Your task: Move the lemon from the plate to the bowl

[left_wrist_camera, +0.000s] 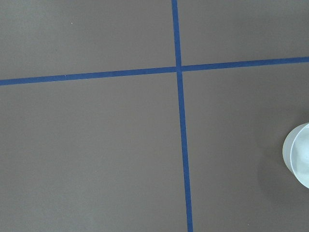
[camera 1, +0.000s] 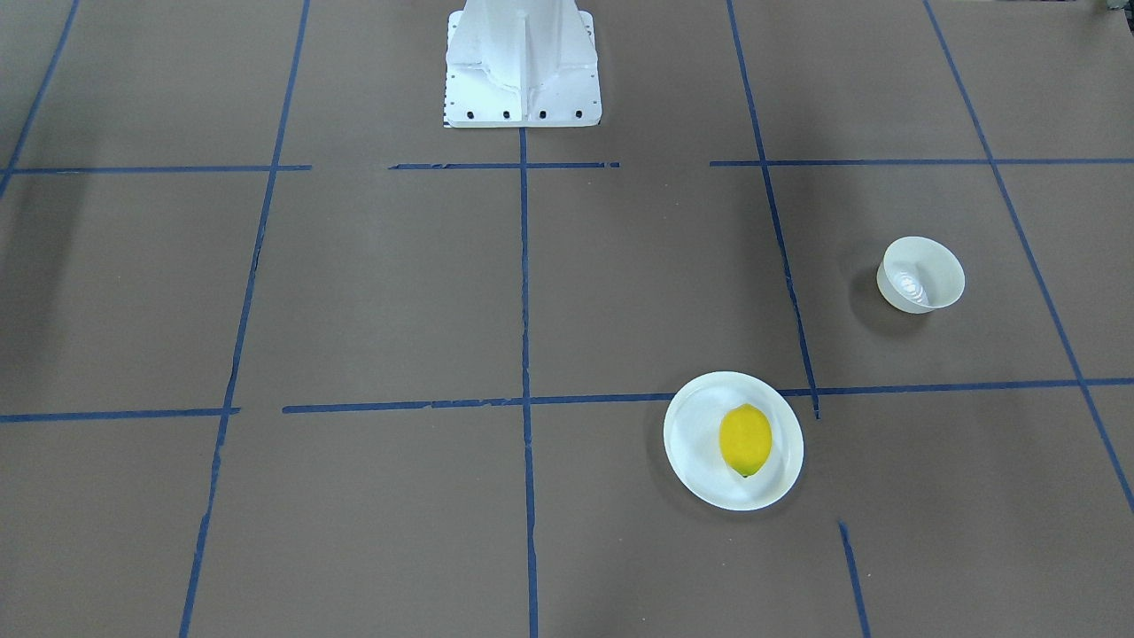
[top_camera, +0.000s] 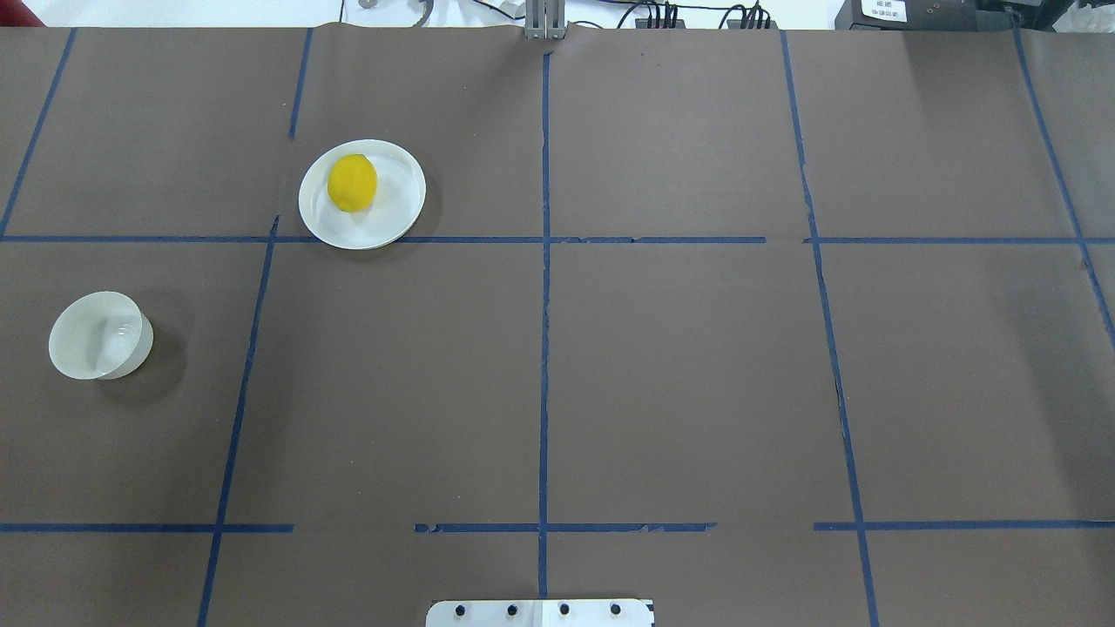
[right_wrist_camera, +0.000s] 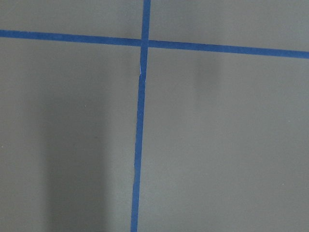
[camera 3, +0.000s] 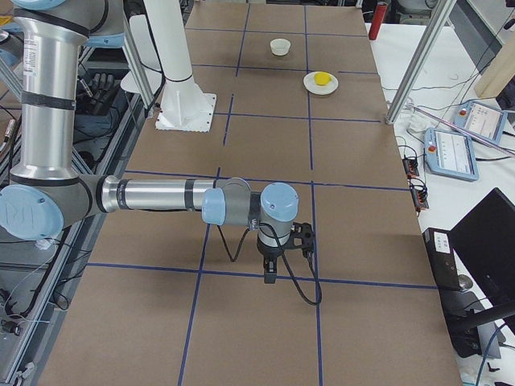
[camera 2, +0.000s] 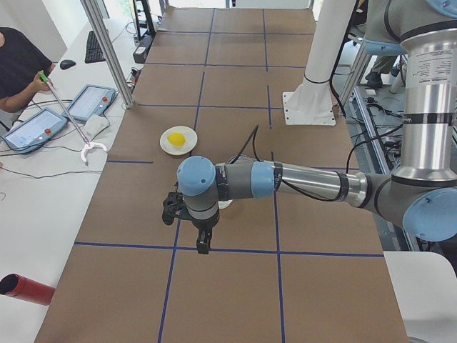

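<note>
The lemon (camera 1: 745, 439) lies on the white plate (camera 1: 695, 465), slightly off its centre. In the overhead view the lemon (top_camera: 352, 183) and plate (top_camera: 396, 205) are at the far left-centre. The bowl (top_camera: 97, 335) stands upright and empty at the left, apart from the plate; it also shows in the front view (camera 1: 921, 275) and at the right edge of the left wrist view (left_wrist_camera: 299, 159). My left gripper (camera 2: 203, 246) shows only in the exterior left view, above the table near the bowl. My right gripper (camera 3: 270, 276) shows only in the exterior right view, far from both dishes. I cannot tell whether either is open or shut.
The robot's white base (camera 1: 523, 62) stands at the table's near-robot edge. Blue tape lines (top_camera: 544, 348) grid the brown table. An operator (camera 2: 18, 68), tablets (camera 2: 32, 128) and a red cylinder (camera 2: 21, 288) are on the side bench beyond the table.
</note>
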Available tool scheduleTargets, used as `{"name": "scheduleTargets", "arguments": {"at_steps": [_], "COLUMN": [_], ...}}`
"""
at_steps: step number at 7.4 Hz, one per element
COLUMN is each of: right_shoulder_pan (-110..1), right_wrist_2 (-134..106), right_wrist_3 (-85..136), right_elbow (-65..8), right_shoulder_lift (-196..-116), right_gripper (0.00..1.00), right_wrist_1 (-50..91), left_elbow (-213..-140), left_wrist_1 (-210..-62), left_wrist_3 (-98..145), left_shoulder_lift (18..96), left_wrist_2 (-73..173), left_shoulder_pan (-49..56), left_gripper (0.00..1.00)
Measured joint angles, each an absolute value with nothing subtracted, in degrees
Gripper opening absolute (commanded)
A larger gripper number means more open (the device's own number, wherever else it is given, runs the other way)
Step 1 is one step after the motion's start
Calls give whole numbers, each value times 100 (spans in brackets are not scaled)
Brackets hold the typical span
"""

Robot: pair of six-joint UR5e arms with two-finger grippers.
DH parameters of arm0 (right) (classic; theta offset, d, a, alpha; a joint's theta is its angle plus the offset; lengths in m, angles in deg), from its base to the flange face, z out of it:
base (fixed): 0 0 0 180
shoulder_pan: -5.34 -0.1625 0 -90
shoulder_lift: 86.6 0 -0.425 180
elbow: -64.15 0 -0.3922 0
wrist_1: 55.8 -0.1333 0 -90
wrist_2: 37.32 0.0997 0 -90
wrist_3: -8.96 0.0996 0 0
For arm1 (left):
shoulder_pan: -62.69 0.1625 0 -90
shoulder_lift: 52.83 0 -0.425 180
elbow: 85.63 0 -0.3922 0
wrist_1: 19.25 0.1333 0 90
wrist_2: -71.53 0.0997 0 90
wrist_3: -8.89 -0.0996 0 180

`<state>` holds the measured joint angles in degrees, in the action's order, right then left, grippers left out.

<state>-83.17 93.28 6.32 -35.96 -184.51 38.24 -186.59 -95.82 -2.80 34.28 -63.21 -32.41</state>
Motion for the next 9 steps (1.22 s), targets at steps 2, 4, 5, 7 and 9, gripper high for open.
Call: {"name": "scheduleTargets", "arguments": {"at_steps": [2,4,5,7,9], "right_shoulder_pan": [-8316,-8316,-8316,-8316,-8316], "right_wrist_2": [9328,9328,9328,9328,9328], "right_wrist_3": [632,632,632,632,632], "right_elbow": [-3596,-3596,-3596,-3596,-3596], "right_shoulder_lift": [-18451,-18451,-18451,-18451,-18451], "right_gripper": [100,100,100,100,100], "right_wrist_1": [3824,3824,3824,3824,3824], "left_elbow": [-18634,-18632,-18633,-18686,-18951], "left_wrist_1": [-9597,-9600,-9645,-10213,-10666], "left_wrist_3": [-258,-246,-256,-132,989], "left_shoulder_lift": [3459,3441,3403,3334,3616], "left_wrist_2": [-6299,-6290,-6295,-6370,-6577], "left_shoulder_pan": [-3238,-3237,-3236,-2976,-2100], "left_gripper": [100,100,100,100,100]}}
